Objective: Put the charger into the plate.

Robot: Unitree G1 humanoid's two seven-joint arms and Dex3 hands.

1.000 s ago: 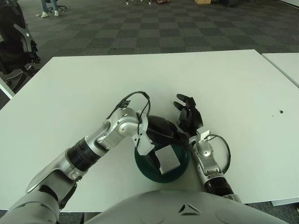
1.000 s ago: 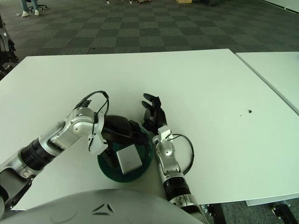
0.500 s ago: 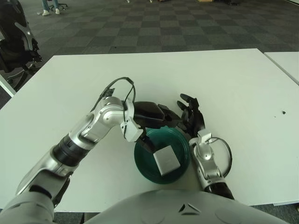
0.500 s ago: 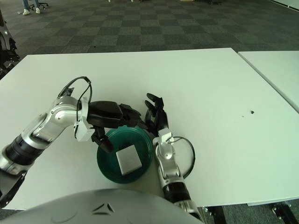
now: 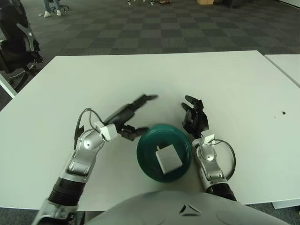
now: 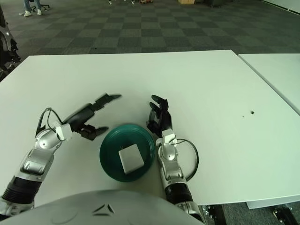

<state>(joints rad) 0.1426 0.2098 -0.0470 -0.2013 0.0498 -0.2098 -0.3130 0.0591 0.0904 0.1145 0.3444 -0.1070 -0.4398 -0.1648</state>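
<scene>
A white square charger [image 5: 168,159] lies flat inside the dark green plate [image 5: 149,142] near the table's front edge. My left hand [image 5: 130,116] hovers just left of the plate, fingers spread and holding nothing, with one finger stretched out to the upper right. My right hand [image 5: 194,117] shows right beside the plate's right rim, fingers pointing away from me and loosely open, empty.
The white table [image 5: 154,79] stretches far ahead and to both sides. A second white table [image 5: 287,63] stands at the right with a gap between. A small dark speck [image 5: 282,113] marks the table at the right. Chairs [image 5: 16,44] stand at the far left.
My left hand has drawn back off the plate to its left and opened its fingers. The charger stays in the plate. My right hand has barely moved.
</scene>
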